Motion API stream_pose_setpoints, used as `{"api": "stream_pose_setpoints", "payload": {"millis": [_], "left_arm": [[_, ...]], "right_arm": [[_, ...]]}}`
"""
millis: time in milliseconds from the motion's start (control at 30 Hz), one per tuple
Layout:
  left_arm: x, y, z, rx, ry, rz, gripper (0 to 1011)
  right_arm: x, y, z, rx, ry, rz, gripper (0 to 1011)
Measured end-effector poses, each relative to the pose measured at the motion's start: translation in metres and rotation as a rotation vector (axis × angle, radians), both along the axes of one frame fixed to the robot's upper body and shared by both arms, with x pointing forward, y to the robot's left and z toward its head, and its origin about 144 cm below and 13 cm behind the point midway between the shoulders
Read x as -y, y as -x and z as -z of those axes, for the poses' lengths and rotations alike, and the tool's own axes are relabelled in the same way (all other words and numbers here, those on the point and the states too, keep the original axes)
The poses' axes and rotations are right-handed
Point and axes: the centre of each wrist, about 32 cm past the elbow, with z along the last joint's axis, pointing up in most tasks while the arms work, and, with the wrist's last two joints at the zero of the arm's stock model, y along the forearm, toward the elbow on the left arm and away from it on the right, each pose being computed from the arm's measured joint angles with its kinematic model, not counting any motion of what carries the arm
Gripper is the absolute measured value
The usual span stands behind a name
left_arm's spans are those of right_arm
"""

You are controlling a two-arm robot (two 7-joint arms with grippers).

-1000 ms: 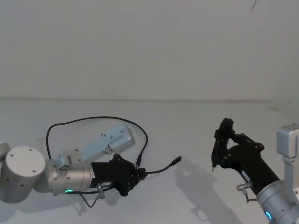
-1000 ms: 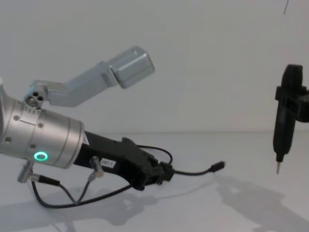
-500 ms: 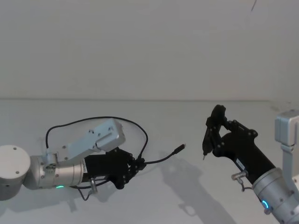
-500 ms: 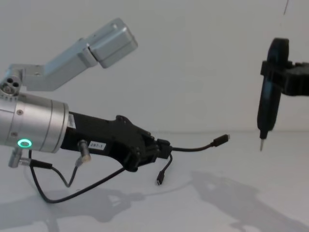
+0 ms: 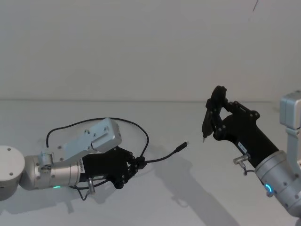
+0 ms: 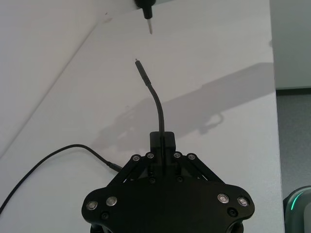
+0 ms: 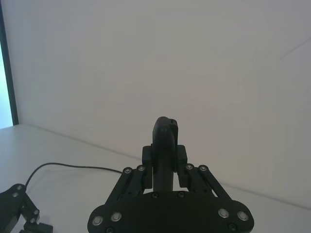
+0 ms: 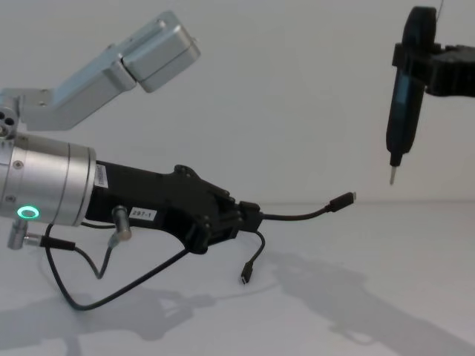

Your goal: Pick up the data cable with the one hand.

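Observation:
The data cable (image 5: pixel 164 157) is a thin black cable. My left gripper (image 5: pixel 138 163), black with a silver wrist and green ring light, is shut on it near one end. That plug (image 8: pixel 343 200) sticks out to the right, above the table. The other plug (image 8: pixel 245 278) lies on the table below the gripper. The rest of the cable loops back over and under the arm. In the left wrist view the left gripper (image 6: pixel 162 145) has the cable (image 6: pixel 156 104) pinched between its jaws. To the right and higher, my right gripper (image 5: pixel 216 117) is shut on a dark pen-shaped tool (image 8: pixel 404 89), tip down.
The white table (image 5: pixel 211 197) runs back to a plain white wall. A silver camera housing (image 5: pixel 96 139) juts up from the left wrist. A short grey lead with a metal barrel plug (image 8: pixel 115 233) hangs at that wrist.
The left gripper has risen with the cable, lifting one plug higher. The right gripper has risen with its tool and moved toward the centre.

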Motion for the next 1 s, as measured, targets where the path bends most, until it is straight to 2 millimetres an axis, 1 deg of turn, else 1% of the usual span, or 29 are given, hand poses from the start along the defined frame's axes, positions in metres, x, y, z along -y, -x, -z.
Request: {"api": "stream_pose_setpoints", "payload": {"millis": [367,1000], "left_arm": [[-0.001,0.0,-0.001,0.01,0.005,0.005,36],[-0.002,0.001,-0.002,0.015,0.008,0.009,36]], "right_arm": [[-0.001,-0.008,-0.006,-0.006,-0.031,-0.022,279],[-0.005,-0.019,-0.001,-0.049,-0.093,-0.05,279]]}}
